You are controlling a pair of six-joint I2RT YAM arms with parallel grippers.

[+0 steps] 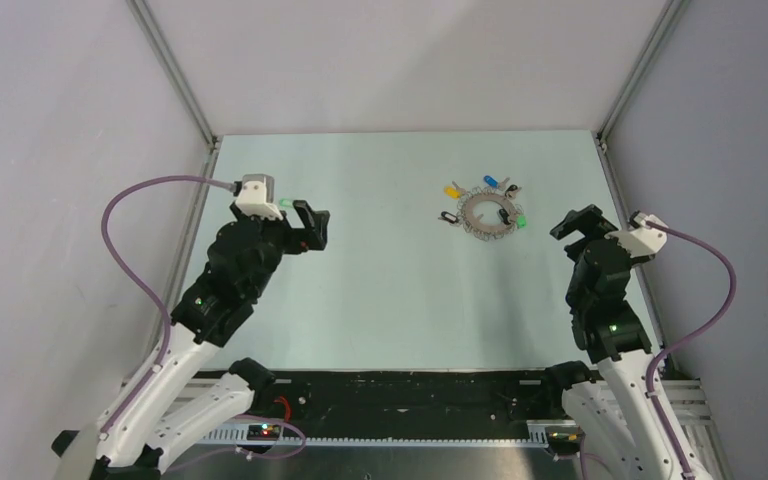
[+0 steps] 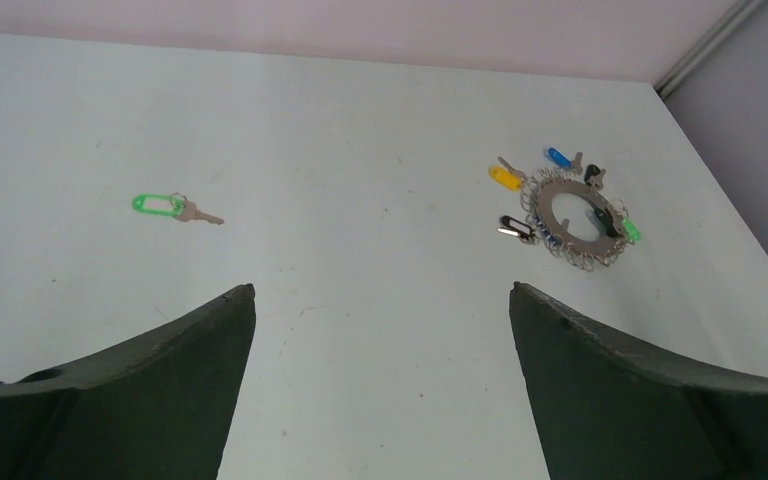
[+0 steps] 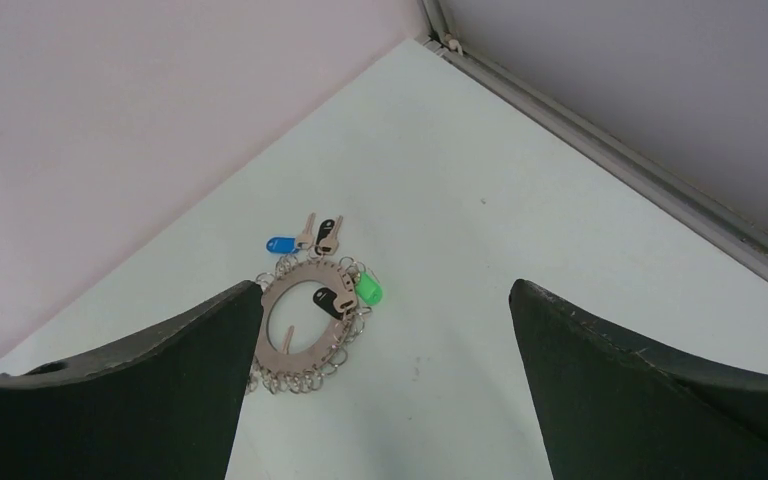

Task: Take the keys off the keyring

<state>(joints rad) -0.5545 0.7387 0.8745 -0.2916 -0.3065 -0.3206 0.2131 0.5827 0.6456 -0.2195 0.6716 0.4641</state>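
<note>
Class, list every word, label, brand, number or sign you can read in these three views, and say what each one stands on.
No readable text in any view.
Coloured plastic key heads around the flat silvery-grey metal keyring: too small to show any lettering.
Loose green-tagged silver key: tag too small to read.
Black robot arms: green indicator lights only, no legible marks.

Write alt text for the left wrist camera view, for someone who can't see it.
A silver keyring fringed with yellow-, blue-, black- and green-headed keys lies on the pale table at right, while one green-tagged key lies alone at left. The left gripper frames the bottom edge, its dark jaws spread wide, holding nothing.
</note>
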